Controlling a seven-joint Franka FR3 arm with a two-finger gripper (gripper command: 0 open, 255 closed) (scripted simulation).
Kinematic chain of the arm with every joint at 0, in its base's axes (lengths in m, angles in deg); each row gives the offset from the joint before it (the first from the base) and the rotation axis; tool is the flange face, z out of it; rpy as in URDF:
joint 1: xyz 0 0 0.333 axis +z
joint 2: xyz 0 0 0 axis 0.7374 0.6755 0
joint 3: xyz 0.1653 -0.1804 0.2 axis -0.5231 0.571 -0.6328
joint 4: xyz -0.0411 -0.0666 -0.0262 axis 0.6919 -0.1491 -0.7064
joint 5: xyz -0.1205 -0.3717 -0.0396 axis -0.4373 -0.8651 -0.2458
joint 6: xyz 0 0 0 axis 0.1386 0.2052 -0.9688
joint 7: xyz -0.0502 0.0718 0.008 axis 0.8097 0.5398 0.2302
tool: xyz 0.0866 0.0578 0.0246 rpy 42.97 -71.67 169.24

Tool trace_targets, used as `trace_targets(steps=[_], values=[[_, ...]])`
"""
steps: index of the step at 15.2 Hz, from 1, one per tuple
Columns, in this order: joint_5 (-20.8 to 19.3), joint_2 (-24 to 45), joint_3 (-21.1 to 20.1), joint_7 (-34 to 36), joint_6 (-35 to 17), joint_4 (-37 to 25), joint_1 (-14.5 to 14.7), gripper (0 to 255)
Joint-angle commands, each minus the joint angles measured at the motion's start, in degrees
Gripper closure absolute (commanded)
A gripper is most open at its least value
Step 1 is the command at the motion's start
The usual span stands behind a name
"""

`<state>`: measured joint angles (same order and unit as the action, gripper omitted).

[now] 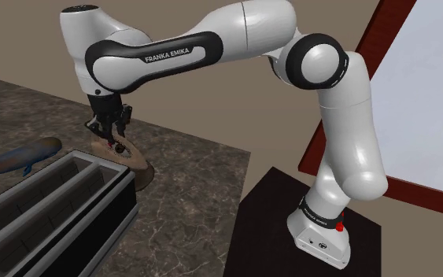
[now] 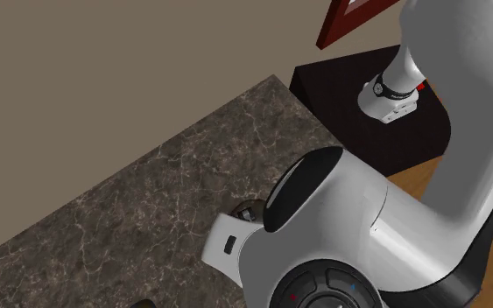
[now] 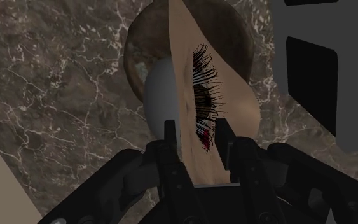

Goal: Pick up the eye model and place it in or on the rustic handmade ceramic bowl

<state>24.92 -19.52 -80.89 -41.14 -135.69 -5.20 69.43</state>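
The eye model (image 3: 185, 70) is a tan slab with black lashes and a white eyeball on one side. My gripper (image 3: 198, 141) is shut on its lower edge, one black finger on each face. Directly beyond it lies the brown round ceramic bowl (image 3: 231, 38), resting on the dark marble counter (image 3: 56, 95). In the shoulder view the gripper (image 1: 116, 142) points straight down, just over the bowl (image 1: 135, 160), near the back edge of the counter.
A dark box with long compartments (image 1: 50, 208) stands close beside the bowl, toward the shoulder view's lower left. A blue-grey flat object (image 1: 19, 156) lies further left. The counter's edge (image 1: 239, 197) runs beside the dark stand (image 1: 282, 228). A red-framed panel (image 1: 385, 31) stands at the right.
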Motion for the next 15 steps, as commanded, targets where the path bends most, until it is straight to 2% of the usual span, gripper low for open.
trace_targets(steps=[1,11,15], values=[[-0.2,0.3,0.1,0.2,-1.5,1.1,-0.1,255],[-1.2,2.7,0.6,1.6,-7.8,5.3,-0.2,255],[-1.2,2.7,0.6,1.6,-7.8,5.3,-0.2,255]])
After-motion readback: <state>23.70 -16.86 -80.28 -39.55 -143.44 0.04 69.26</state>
